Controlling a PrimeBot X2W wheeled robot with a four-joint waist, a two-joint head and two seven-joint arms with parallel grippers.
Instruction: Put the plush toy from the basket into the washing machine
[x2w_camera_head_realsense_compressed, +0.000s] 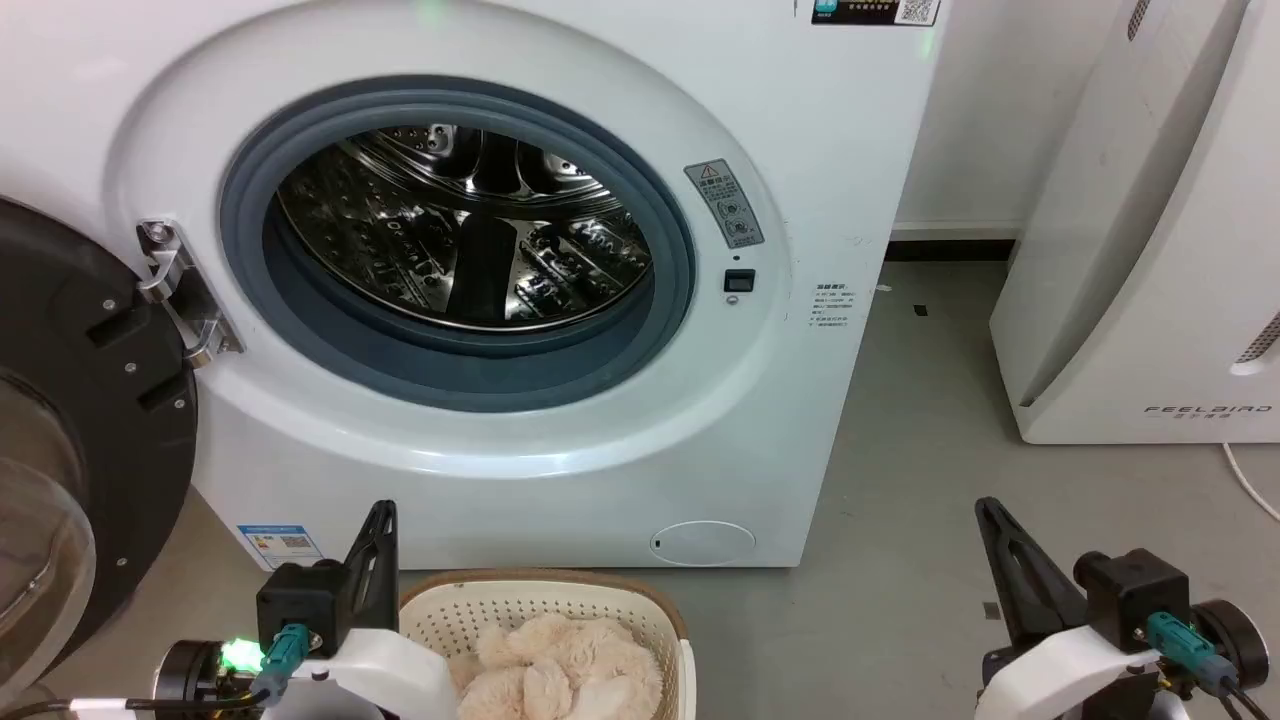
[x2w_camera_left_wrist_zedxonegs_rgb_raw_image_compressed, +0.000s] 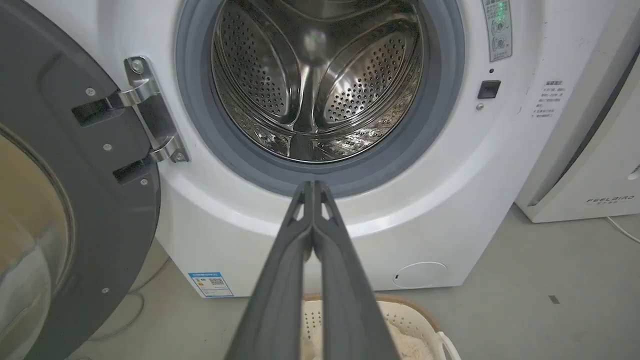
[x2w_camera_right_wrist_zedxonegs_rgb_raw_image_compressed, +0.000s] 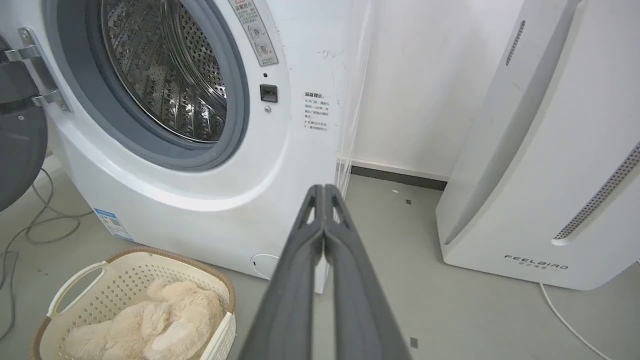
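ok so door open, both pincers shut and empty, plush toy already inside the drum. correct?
One thing is wrong: the plush toy lies in the basket, not in the washing machine drum, which shows bare steel. The right wrist view shows it. The rest holds: door open, left pincer and right pincer shut and empty.

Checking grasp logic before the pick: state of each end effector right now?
Left end effector: closed, holding nothing.
Right end effector: closed, holding nothing.
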